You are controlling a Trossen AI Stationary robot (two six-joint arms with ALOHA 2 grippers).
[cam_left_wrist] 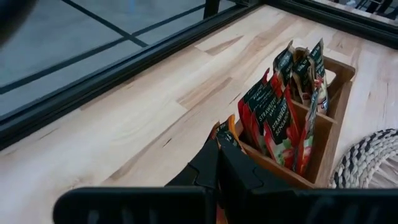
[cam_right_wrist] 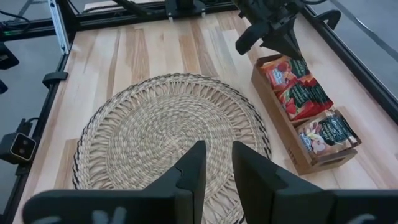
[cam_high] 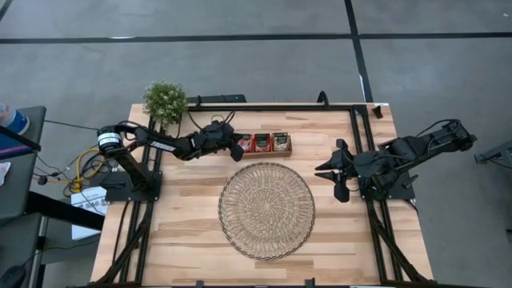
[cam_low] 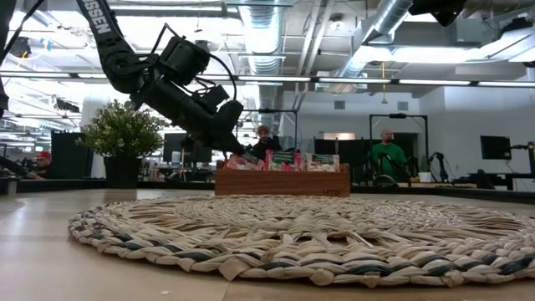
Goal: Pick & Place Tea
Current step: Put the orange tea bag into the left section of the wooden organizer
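The left gripper (cam_high: 238, 146) is down at the near end of the little wooden tray (cam_high: 264, 153), the end at nine o'clock as seen from above, with its fingers pinched shut. In the left wrist view an orange sliver of a tea bag (cam_left_wrist: 221, 132) shows right at the fingertips, so it looks to me as if they are closed on one sachet at that end compartment, though most of it is hidden behind the fingers. The rest of the tea (cam_right_wrist: 303, 93) stands packed upright in the tray's three compartments, red-orange packets in two and paler ones in the far one.

The tray sits just past the twelve o'clock edge of the round woven mat (cam_high: 266, 210), close to it but not on it. Nothing lies on the mat.

So I'd say this is the placing step: the sachet is still gripped but is going into the tray. Next the gripper needs to open at the tray, so the packet stays in its compartment.

The right gripper (cam_high: 342, 177) waits at three o'clock of the mat, fingers slightly apart and holding nothing.
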